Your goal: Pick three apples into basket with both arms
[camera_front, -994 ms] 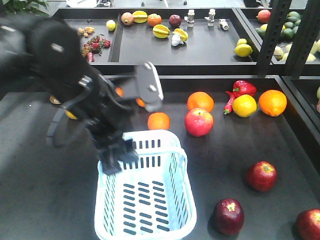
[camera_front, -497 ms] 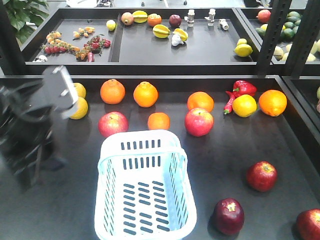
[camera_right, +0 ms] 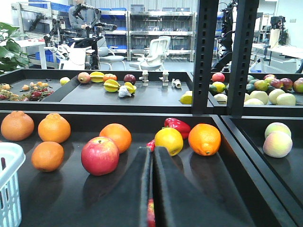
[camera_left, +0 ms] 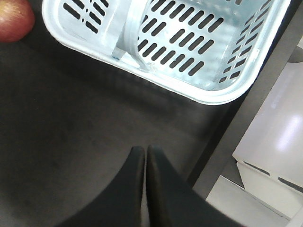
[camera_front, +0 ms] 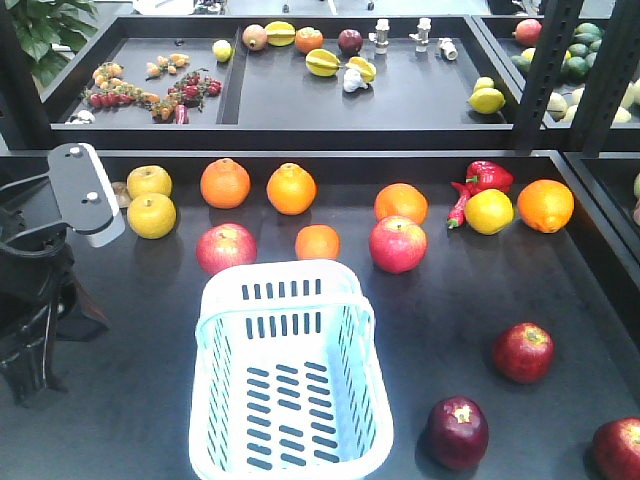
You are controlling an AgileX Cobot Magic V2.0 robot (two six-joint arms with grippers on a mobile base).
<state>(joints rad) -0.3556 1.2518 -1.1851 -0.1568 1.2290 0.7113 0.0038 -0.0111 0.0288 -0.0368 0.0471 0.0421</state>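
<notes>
A pale slotted basket (camera_front: 300,272) sits at lower centre on a dark table (camera_front: 150,420). Three dark red apples lie at lower right, apart from it: first apple (camera_front: 523,352), second apple (camera_front: 458,432), third apple (camera_front: 620,448) at the frame's edge. The left arm (camera_front: 40,270) is at the left edge. The left gripper (camera_left: 145,150) and right gripper (camera_right: 152,150) are both clenched, holding nothing.

We find the bulky black left arm (camera_front: 35,265), silver-grey wrist plate (camera_front: 85,192) up, at the tabletop's (camera_front: 450,300) left edge; black left gripper (camera_left: 144,150) and black right gripper (camera_right: 152,151) pressed closed.
</notes>
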